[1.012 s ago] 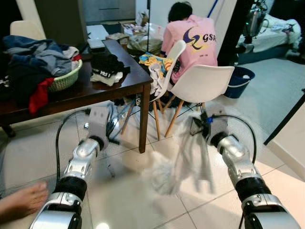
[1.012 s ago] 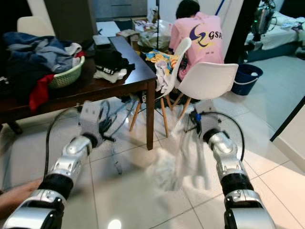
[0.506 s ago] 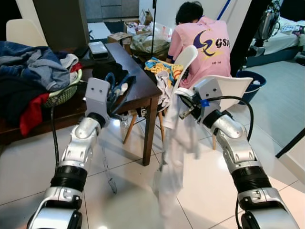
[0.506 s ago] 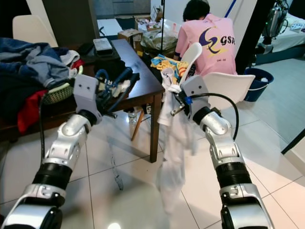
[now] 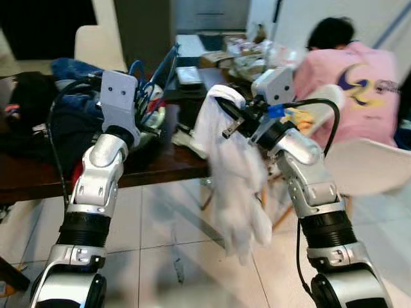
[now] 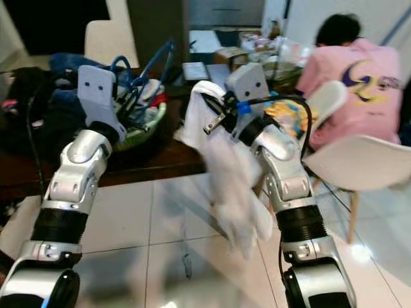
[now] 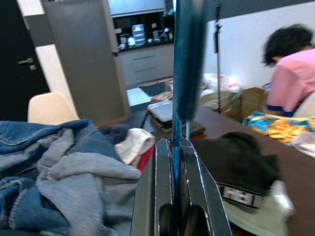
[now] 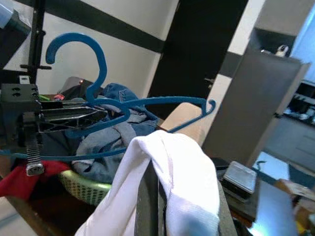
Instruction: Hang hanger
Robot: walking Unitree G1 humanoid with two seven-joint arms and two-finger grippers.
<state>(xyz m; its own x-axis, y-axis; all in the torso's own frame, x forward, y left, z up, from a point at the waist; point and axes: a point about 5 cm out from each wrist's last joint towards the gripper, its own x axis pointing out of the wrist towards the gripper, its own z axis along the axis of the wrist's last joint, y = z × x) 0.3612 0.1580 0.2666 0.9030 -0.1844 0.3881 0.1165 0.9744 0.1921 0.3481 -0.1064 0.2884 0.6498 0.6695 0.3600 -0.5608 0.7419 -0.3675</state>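
My left gripper (image 5: 153, 97) is raised over the table edge and shut on a blue plastic hanger (image 5: 168, 64). In the left wrist view the hanger's bar (image 7: 183, 73) runs up from between the closed fingers (image 7: 158, 182). My right gripper (image 5: 223, 108) is held up just right of it, shut on a white garment (image 5: 237, 173) that drapes over its fingers and hangs down toward the floor. In the right wrist view the hanger (image 8: 101, 69) with its hook up sits just beyond the top of the white garment (image 8: 172, 167), close to it.
A dark wooden table (image 5: 160, 168) stands right ahead with a green basket (image 6: 146, 127) piled with clothes and a black folded garment (image 7: 241, 157). A person in a pink shirt (image 5: 363, 70) sits at the right behind a white chair (image 5: 372, 168). Another white chair (image 5: 96, 48) stands behind the table.
Both arms have risen. The white garment has been lifted higher and now hangs beside the hanger. The camera has shifted too.
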